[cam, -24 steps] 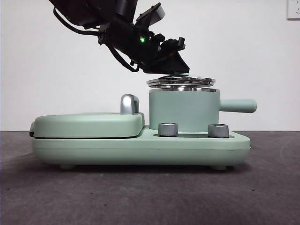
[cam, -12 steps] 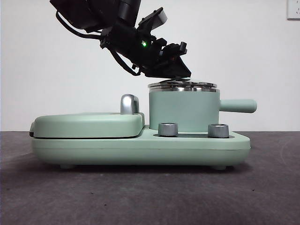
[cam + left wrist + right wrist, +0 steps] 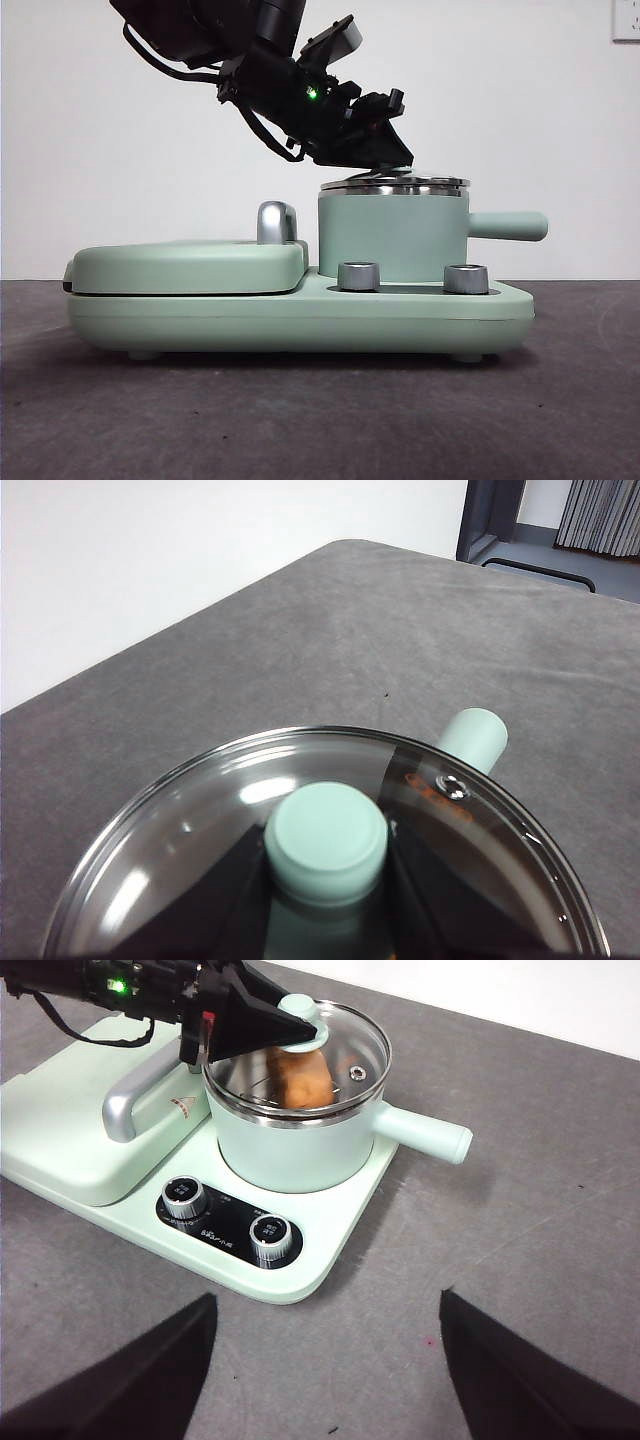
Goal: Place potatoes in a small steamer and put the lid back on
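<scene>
Right wrist view: left gripper [image 3: 300, 1022] clamps lid [image 3: 340, 1045] knob on small steamer [image 3: 300, 1135]; right gripper [image 3: 325, 1360] wide.

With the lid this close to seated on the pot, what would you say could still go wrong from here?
1. The left gripper is shut on the lid's knob. In the front view the lid looks slightly tilted on the pot, so letting go now may leave it sitting crooked.
2. Pulling away sideways could drag the lid off the rim.
3. The potato stands tall inside and might hold the lid up.
</scene>
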### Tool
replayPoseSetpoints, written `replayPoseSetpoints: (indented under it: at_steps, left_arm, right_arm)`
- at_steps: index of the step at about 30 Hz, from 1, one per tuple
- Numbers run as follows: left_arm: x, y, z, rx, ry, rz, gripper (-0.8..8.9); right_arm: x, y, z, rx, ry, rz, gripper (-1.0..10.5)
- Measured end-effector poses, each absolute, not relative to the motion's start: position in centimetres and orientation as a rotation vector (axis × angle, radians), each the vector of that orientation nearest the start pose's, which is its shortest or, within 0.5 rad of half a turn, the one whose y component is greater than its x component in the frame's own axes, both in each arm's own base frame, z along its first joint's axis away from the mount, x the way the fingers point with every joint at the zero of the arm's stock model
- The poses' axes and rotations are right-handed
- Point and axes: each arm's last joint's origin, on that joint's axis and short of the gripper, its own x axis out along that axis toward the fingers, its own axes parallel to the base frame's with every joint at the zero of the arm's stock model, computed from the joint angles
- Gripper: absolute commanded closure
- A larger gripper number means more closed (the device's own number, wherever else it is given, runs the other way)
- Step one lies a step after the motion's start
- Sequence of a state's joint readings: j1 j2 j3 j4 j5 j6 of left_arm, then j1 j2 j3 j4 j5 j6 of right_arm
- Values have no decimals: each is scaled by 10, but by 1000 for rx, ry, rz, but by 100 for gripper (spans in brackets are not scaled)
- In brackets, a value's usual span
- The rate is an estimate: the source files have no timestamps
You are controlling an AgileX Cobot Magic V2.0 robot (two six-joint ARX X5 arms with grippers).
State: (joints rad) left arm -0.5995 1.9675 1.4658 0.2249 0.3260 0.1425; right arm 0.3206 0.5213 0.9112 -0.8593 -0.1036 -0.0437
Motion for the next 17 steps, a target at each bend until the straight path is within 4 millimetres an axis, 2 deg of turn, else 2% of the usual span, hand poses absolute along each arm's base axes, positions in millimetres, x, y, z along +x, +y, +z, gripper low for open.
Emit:
replayPoseSetpoints:
  at_steps: [17]
  left_arm:
    - [372, -266, 256, 200, 223, -938, 800]
  right_arm:
    - [76, 28, 340, -93, 461, 427, 600]
